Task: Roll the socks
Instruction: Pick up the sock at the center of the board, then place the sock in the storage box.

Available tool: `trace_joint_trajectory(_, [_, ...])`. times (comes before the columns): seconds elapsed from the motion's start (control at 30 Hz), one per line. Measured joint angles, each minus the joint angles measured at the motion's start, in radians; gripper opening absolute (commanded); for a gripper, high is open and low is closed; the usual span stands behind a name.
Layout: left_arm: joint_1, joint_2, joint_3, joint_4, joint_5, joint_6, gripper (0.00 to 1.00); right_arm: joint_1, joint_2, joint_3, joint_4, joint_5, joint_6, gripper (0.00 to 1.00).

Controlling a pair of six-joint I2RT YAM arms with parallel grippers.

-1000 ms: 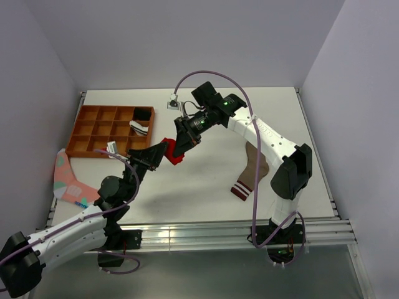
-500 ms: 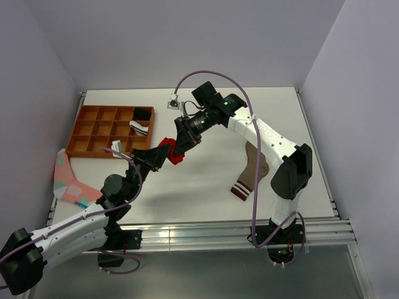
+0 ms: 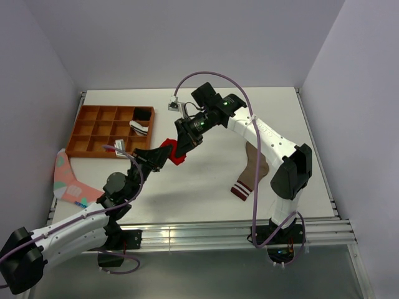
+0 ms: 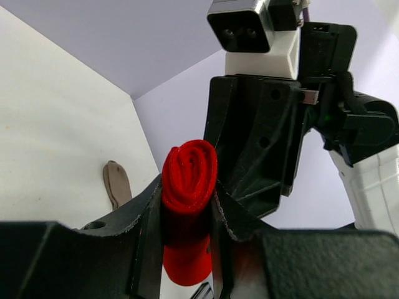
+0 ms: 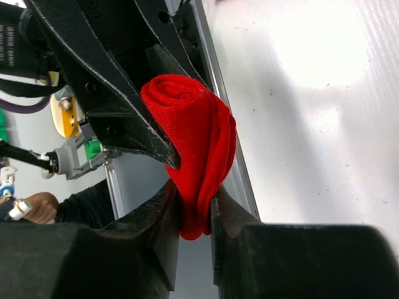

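landmark: orange compartment tray [image 3: 93,154], on the far-left part of the table [image 3: 206,187]
red sock [image 3: 173,151]: rolled into a tight bundle, spiral end visible in both wrist views. Held off the table, just off the tray's near-right corner, between the two hands
left hand [image 3: 157,157]: comes in from the tray's near side, closed around the roll. Left wrist view shows its fingers [image 4: 146,212] pressed against both sides of the roll, with the spiral end sticking out past the tips
right hand [image 3: 182,143]: comes in from the side away from the tray, clamped on the same roll. Right wrist view shows its fingers [image 5: 159,212] pinching the lower part of the bundle, fabric bulging above them
hand spacing: tips nearly touching, only the roll between them
tan sock [image 3: 254,163]: flat and unrolled on the table, well right of the tray and beyond both hands. Striped cuff [image 3: 240,189] faces the near edge. The right arm passes over part of it, and the purple cable [image 3: 254,205] runs close by
tray contents: dark and white fabric [image 3: 141,124] in the right-end compartments, item type unclear
pink sock [image 3: 64,180]: patterned, lying flat just off the tray's near-left corner, at the table edge
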Motion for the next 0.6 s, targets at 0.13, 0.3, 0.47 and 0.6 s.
trace_joint_trajectory(0.13, [0.008,-0.032,0.025,-0.098,-0.011,0.016,0.0,0.003,0.0,0.014,-0.011,0.06,-0.027,0.58])
trace_joint_trajectory(0.3, [0.063,-0.082,0.053,-0.205,-0.018,0.046,0.0,-0.036,0.0,0.022,-0.01,0.135,-0.053,0.63])
trace_joint_trajectory(0.47, [0.142,-0.115,0.1,-0.297,-0.018,0.069,0.0,-0.128,0.0,0.025,-0.008,0.201,-0.072,0.63])
trace_joint_trajectory(0.6, [0.276,-0.097,0.117,-0.337,0.02,0.068,0.0,-0.185,-0.002,0.023,-0.003,0.249,-0.092,0.63])
